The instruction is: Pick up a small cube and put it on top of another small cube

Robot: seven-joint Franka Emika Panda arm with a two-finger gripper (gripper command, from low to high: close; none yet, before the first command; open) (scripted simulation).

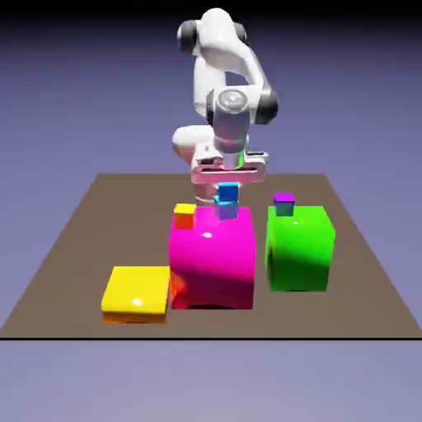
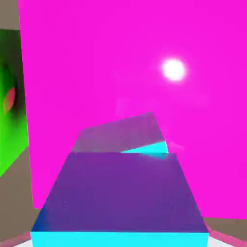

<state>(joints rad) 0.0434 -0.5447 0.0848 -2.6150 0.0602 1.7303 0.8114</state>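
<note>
End effector (image 1: pixel 227 183) pinching teal cube (image 1: pixel 227 193) above lavender cube (image 1: pixel 226 210); four small cubes, three big blocks.

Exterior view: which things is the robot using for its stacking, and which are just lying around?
In the job: teal-sided cube, lavender-sided cube.
Just lying about: magenta block, green block, yellow block, orange-and-yellow cube, purple-topped cube.
</note>
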